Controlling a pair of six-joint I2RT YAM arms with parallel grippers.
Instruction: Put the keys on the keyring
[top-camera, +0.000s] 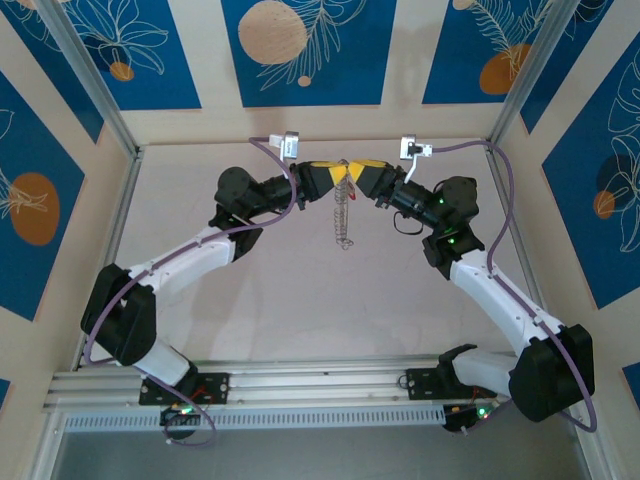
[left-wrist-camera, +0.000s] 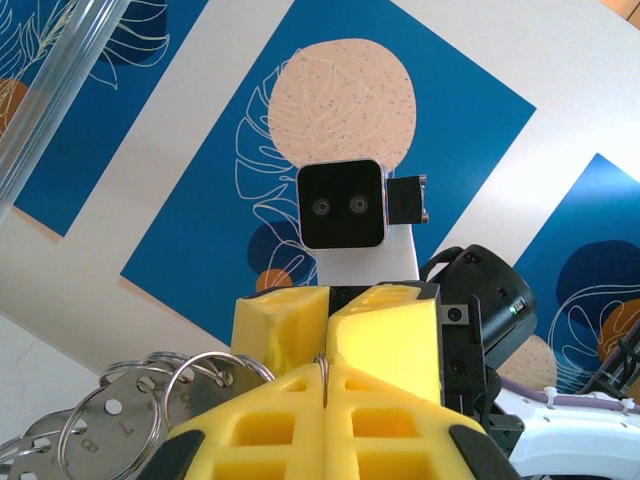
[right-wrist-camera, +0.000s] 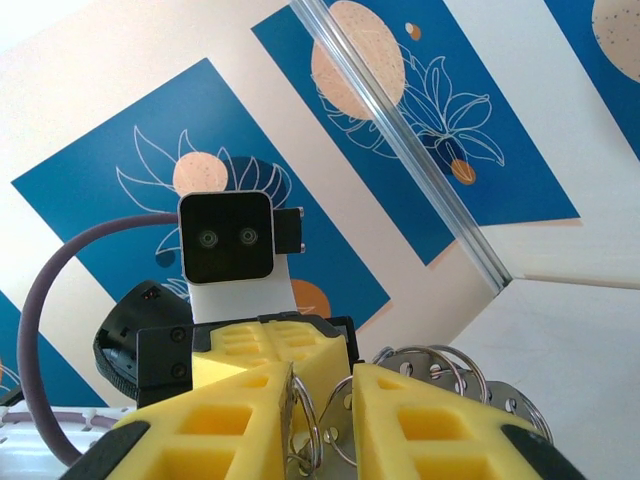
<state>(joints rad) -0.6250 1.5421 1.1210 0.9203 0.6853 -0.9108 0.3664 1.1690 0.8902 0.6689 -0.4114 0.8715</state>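
**Keyring chain held in the air between two grippers, above the far middle of the desk (top-camera: 250, 300).**
Left gripper (left-wrist-camera: 325, 385) is closed, pinching one thin wire loop of the keyring (top-camera: 344, 215). Right gripper (right-wrist-camera: 320, 400) has its pads slightly apart around several loops, and whether it grips cannot be told. Risks: the wire may slip from the pad seam and the chain drop, or the right pads may clamp several loops together. Round tags (left-wrist-camera: 110, 425) bear stamped characters, seemingly "T" and "8".

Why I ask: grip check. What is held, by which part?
Left gripper pinches the keyring by a thin wire loop; right gripper straddles rings, hold unclear.
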